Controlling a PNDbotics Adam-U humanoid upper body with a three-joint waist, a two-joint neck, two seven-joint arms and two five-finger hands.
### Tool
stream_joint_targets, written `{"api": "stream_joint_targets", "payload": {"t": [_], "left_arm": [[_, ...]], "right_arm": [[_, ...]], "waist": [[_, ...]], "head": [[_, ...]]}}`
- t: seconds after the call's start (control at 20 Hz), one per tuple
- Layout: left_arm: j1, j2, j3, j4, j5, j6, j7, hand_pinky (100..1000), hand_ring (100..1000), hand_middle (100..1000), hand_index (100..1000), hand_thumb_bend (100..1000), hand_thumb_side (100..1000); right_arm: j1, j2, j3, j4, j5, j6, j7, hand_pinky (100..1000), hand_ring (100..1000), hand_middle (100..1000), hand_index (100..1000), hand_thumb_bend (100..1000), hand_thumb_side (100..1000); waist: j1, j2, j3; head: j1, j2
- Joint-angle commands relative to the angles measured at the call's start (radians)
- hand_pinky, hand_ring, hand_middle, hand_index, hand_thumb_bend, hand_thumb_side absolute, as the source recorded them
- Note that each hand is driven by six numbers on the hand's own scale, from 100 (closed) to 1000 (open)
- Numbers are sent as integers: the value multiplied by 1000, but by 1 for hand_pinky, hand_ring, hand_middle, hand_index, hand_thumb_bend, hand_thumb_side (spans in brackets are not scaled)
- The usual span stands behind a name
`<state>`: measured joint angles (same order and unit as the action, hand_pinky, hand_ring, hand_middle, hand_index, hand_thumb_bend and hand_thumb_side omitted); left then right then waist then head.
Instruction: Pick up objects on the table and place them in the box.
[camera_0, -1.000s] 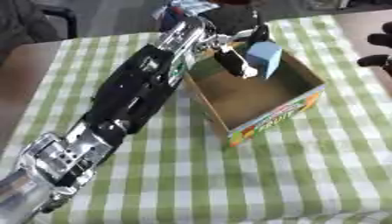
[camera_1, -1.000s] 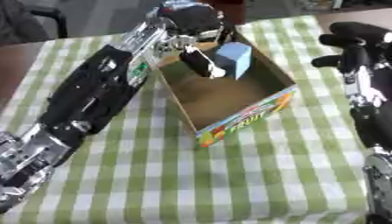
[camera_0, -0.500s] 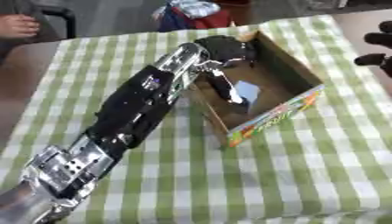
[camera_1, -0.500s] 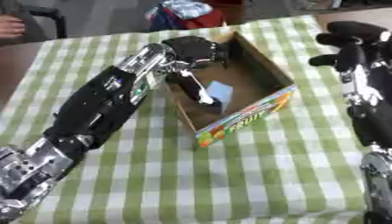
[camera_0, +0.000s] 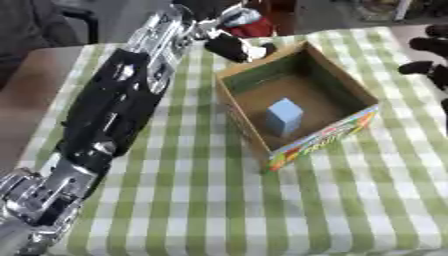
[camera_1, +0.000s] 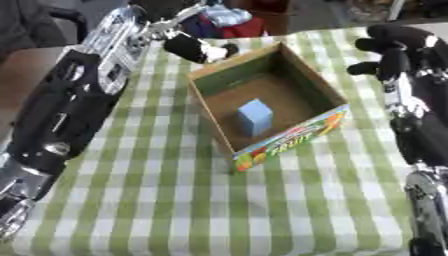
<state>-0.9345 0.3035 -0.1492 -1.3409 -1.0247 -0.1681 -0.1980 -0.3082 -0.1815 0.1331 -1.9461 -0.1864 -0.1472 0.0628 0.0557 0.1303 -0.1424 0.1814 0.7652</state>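
An open cardboard box (camera_0: 350, 92) with a colourful printed front stands on the green-checked table. A light blue block (camera_0: 284, 116) stands upright on the box's floor, touched by nothing. My left arm stretches from the lower left to the table's far side. Its hand (camera_0: 232, 47) hovers just outside the box's far left corner, fingers relaxed and empty. My right hand (camera_1: 395, 46) is raised at the right, beside the box, fingers up and holding nothing.
The checked tablecloth (camera_0: 201, 200) covers the table to its near edge. A red and pale bundle (camera_1: 226, 17) lies past the table's far edge, behind my left hand. My left forearm (camera_0: 122, 105) lies across the table's left half.
My left hand carried the blue block over the box, let it go inside, and drew back to the far left corner. The right hand stayed put; the view shifted slightly.
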Motion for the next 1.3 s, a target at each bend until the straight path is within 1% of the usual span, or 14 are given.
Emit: {"api": "stream_joint_targets", "payload": {"t": [0.05,0.15,0.3,0.4,0.45,0.5,0.65,0.8,0.95,1.05,1.15,1.3], "left_arm": [[16,28,97,-104,54,52,58,747,710,726,799,261,694],[58,21,148,-155,85,83,89,741,709,722,795,216,687],[134,4,231,-237,136,118,140,740,711,721,791,200,679],[187,-22,285,-292,169,114,173,736,705,710,781,191,670],[215,-37,304,-319,186,110,190,734,704,708,781,190,670],[245,-51,310,-350,205,111,209,728,698,703,777,182,661],[328,-92,287,-433,256,139,260,721,689,692,772,175,651],[408,-124,246,-513,305,173,309,724,690,687,766,172,643],[484,-150,204,-595,356,205,360,724,690,687,769,164,638],[516,-153,180,-641,388,228,393,718,681,681,768,163,640],[536,-151,165,-655,422,241,426,714,670,675,767,162,642],[552,-147,153,-659,475,241,479,709,663,670,767,156,641]], "right_arm": [[-5,-14,-12,-5,7,-2,-9,627,769,729,736,100,347],[0,-14,-16,-3,9,-3,-13,626,769,729,735,100,349],[6,-17,-24,0,11,-4,-23,625,768,728,736,100,348],[7,-19,-29,0,14,-6,-30,625,767,728,739,100,347],[6,-20,-31,0,16,-7,-33,625,767,728,740,100,346],[5,-21,-32,-1,16,-7,-36,625,767,728,742,100,346],[7,-20,-33,0,17,-7,-40,624,766,729,743,100,346],[8,-17,-33,1,16,-7,-42,623,766,728,744,100,347],[10,-15,-31,2,16,-7,-43,623,765,728,744,100,346],[10,-16,-32,2,15,-7,-43,623,765,728,746,100,346],[10,-15,-34,2,15,-7,-46,623,764,728,747,100,346],[10,-15,-34,2,15,-7,-48,622,764,727,746,100,346]], "waist": [[-8,-17,14],[-11,-18,35],[-6,-16,58],[-3,-11,72],[-2,-8,75],[-1,-6,78],[-3,-5,85],[-4,-5,89],[-5,-7,84],[-5,-7,84],[-3,-6,83],[-3,-6,82]], "head": [[-8,5],[-13,5],[-16,5],[-19,5],[-16,5],[-14,5],[-16,5],[-12,5],[-17,5],[-19,5],[-18,5],[-20,5]]}}
